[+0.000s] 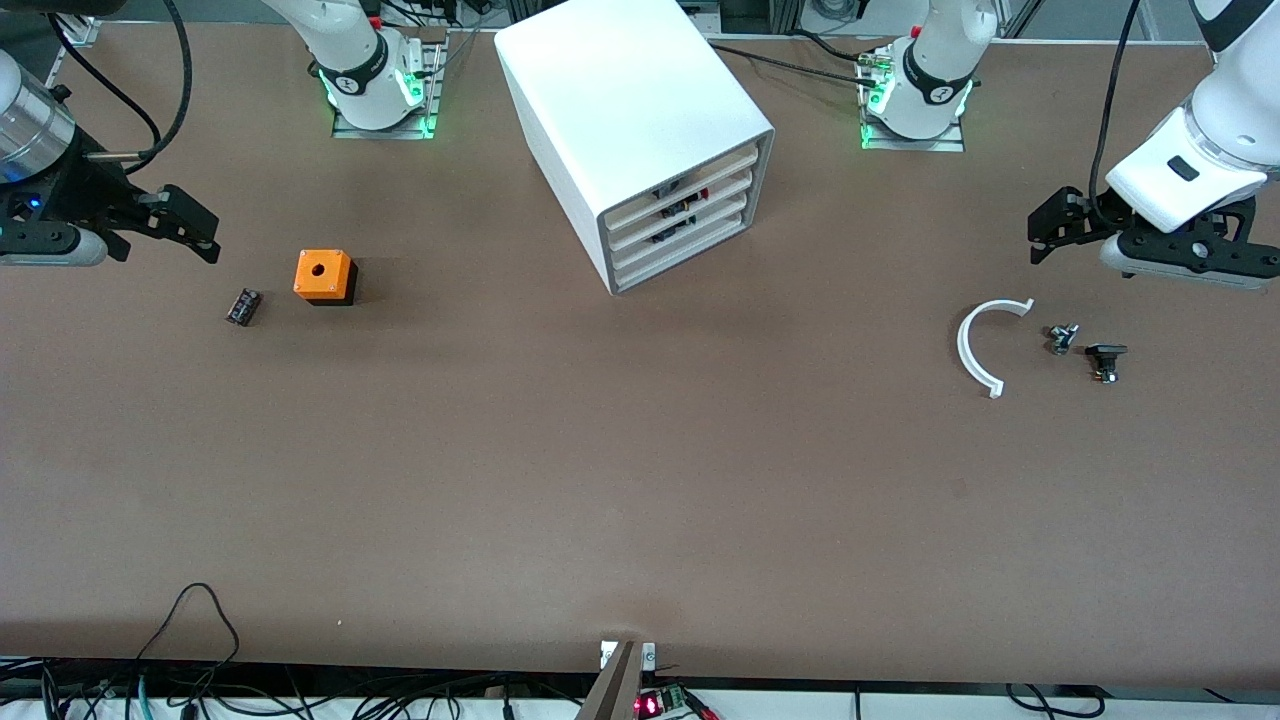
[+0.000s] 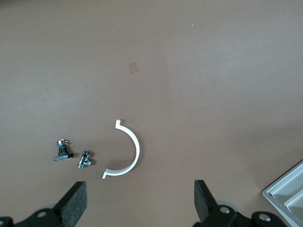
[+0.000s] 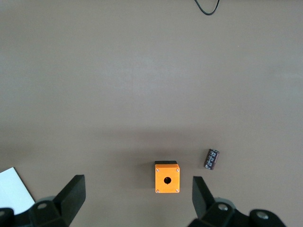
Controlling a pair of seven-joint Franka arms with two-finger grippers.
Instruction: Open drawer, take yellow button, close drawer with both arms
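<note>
The right gripper (image 1: pixel 195 232) hangs wide open and empty at nine o'clock of the orange box (image 1: pixel 325 276). The drawer cabinet (image 1: pixel 640 140) stands shut – the orange box is the button. The left gripper (image 1: pixel 1050 225) – open, empty – hovers at one to two o'clock of the white arc (image 1: pixel 985 345).

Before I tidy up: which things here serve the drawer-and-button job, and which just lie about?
For the job:
drawer cabinet
left tool, open
right tool, open
orange box

Lying about:
white half-ring
dark cylinder
two small parts
</note>
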